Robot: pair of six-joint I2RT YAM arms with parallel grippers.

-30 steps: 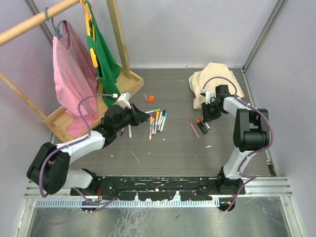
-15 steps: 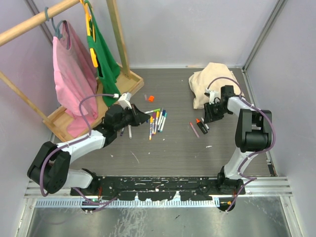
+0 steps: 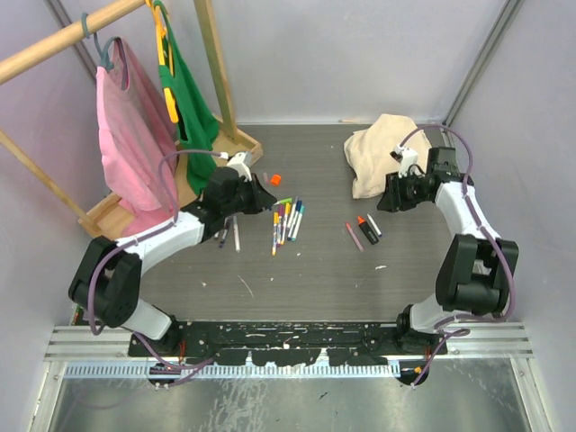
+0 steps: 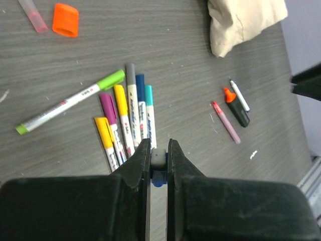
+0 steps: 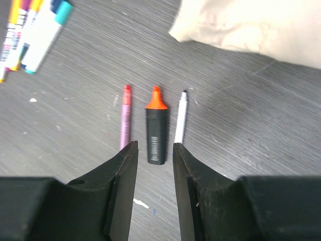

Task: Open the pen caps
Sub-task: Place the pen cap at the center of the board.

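Pen caps (image 4: 140,81) are sitting on a bunch of pens lying side by side and touching near the middle of the table (image 4: 200,55). Green, grey, blue, teal, yellow and purple ends are all showing as seated. One orange cap (image 4: 65,26) is lying loose, well apart beyond the bunch.

The left gripper (image 4: 159,147) is hanging near the bunch, pressed almost together and pinching a held pen (image 4: 158,159). Only a grey end over a blue band is showing, and whether that end is a cap cannot be told. The right gripper (image 5: 153,146) is standing spread and empty over the highlighter (image 5: 156,133). This is lying between a pink pen (image 5: 125,118) and a white pen (image 5: 180,118), near the cloth (image 5: 251,22).

Risks, as judged:
- The left grip is catching the held pen close to its end, so a pull from the other arm is likely to twist or slide it out rather than free a cap.
- The right gripper is lining up on a highlighter whose orange tip is already bare, so closing there would waste a grasp.
- The two grippers are well apart, so any handover means a long approach with room for misalignment.
- The bunch is packed tight, so jaws coming down would be shoving neighbours and rolling them away.
- A freed cap is small enough to skip off and lodge under the cloth.
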